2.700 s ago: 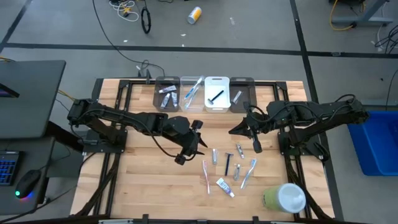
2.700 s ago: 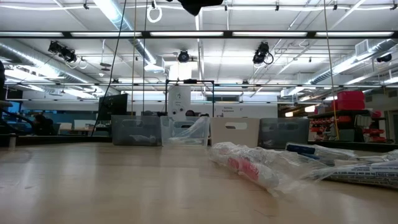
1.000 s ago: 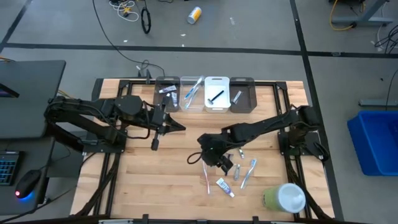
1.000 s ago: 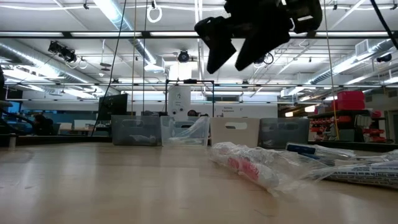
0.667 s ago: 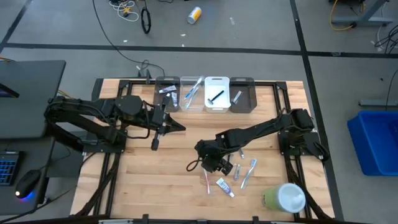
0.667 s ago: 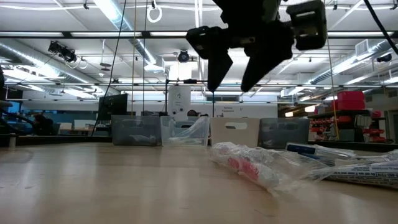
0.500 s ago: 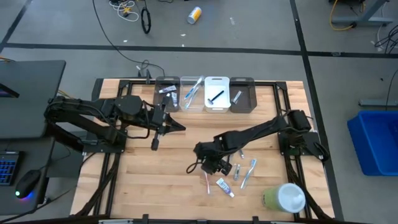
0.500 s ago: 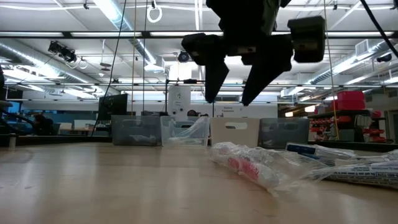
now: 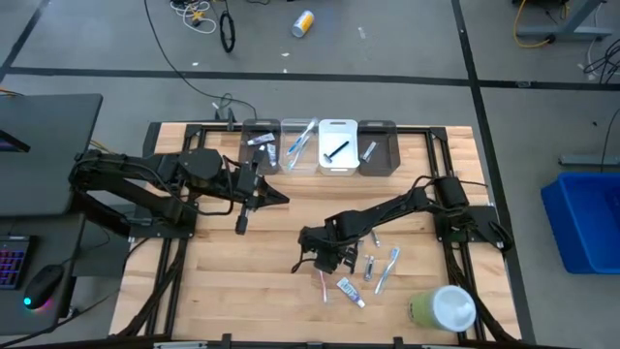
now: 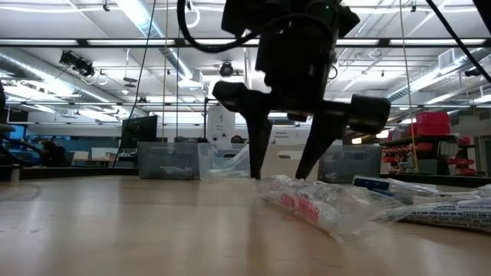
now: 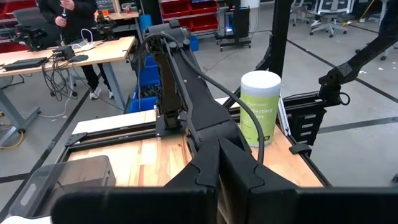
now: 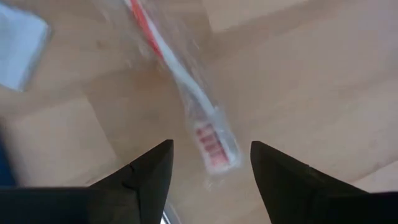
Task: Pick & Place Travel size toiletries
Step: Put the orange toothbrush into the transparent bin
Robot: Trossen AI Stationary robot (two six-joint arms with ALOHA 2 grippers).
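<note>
Pink-and-white toothbrush [image 12: 193, 93] in its clear wrapper is lying flat on the wooden counter [image 9: 223, 281], at the near end of the loose pile of toiletries. Right hand [image 9: 321, 264] is down low right over it with its fingers [image 12: 144, 174] spread apart, one on each side of the brush head, not gripping anything. Low view shows the finger tips almost at the counter beside the crinkly wrapper. Left hand [image 9: 254, 190] is pinched together and empty, hanging out over the counter near the row of bins [image 9: 318, 147] at the far edge. A few toiletries sit in those bins.
</note>
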